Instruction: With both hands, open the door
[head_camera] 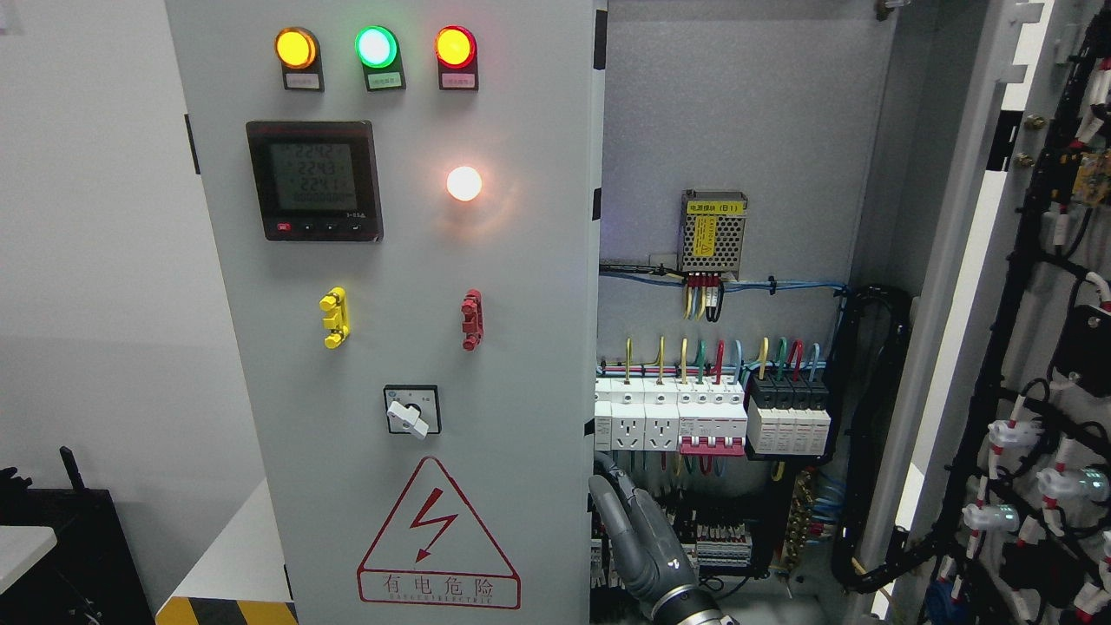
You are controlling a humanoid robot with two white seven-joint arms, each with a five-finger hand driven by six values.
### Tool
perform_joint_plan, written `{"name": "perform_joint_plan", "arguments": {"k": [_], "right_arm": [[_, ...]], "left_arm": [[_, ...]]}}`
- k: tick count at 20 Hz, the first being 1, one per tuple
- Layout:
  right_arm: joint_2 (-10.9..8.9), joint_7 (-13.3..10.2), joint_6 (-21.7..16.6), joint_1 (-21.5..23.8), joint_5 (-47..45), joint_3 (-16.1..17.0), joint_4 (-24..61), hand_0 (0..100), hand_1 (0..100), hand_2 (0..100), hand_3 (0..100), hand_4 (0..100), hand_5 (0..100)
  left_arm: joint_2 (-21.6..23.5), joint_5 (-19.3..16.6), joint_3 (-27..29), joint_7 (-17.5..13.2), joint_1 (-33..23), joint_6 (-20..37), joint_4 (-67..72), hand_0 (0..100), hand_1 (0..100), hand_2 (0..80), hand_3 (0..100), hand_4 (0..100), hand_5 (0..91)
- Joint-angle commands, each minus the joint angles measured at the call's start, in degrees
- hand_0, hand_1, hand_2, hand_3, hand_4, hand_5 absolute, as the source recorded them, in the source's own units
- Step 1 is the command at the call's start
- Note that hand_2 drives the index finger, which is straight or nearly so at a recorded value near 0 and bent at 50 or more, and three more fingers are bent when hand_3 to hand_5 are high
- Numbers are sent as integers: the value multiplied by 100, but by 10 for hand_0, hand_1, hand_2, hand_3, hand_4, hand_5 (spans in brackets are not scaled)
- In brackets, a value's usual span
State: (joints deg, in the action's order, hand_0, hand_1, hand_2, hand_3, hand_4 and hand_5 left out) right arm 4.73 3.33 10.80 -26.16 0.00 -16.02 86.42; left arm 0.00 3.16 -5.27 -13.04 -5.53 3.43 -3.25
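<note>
- A tall grey electrical cabinet fills the view. Its left door [391, 347] is closed and faces the camera; its right door [1024, 365] is swung wide open at the right edge, showing the wiring on its inner face.
- One robot hand [638, 538], dark grey with jointed fingers, rises from the bottom edge near the middle, just right of the closed door's free edge.
- The fingers [608, 503] are stretched out nearly straight and close together, pointing up and a little left. They grip nothing. The fingertips sit right beside the door's edge; whether they touch it cannot be told.
- Which side the arm comes in from cannot be told.
- On the closed door: three lit round lamps [376, 48], amber, green and red, a digital meter [314, 180], a yellow handle [334, 318], a red handle [471, 319], a rotary switch [410, 411] and a red triangular warning sign [438, 538].
- Inside the open cabinet: a row of white breakers [673, 417] with coloured wires, and a small metal power supply [713, 233] above them.
</note>
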Motion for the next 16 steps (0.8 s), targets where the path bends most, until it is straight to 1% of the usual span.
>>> {"name": "perform_joint_plan", "arguments": {"k": [1,4,6,8,10,16], "right_arm": [[2,10,-7,-3,-62,11,-11,505,0,0,88,44,32],[2,45,-7,-21,-71,28,-19,505,0,0,119,69,56],[2,45,-7,-38,-106,37,-20,505,0,0,141,95,86],[10,54,-7,-38,-106,37,-11,505,0,0,179,141,141],[10,54,-7,-38,-106,37,-11,506,0,0,200,169,167],[10,54,-7,-30,-115,29,-2,505,0,0,233,205,197]], "left_arm": [[-149,0,0,3,-1,-9,0,120,389,0,0,0,0],[-149,0,0,3,-1,-9,0,120,389,0,0,0,0],[-149,0,0,3,-1,-9,0,120,389,0,0,0,0],[-149,0,0,3,-1,-9,0,120,389,0,0,0,0],[-149,0,0,3,-1,-18,0,120,389,0,0,0,0],[-149,0,0,3,-1,-9,0,120,389,0,0,0,0]]}}
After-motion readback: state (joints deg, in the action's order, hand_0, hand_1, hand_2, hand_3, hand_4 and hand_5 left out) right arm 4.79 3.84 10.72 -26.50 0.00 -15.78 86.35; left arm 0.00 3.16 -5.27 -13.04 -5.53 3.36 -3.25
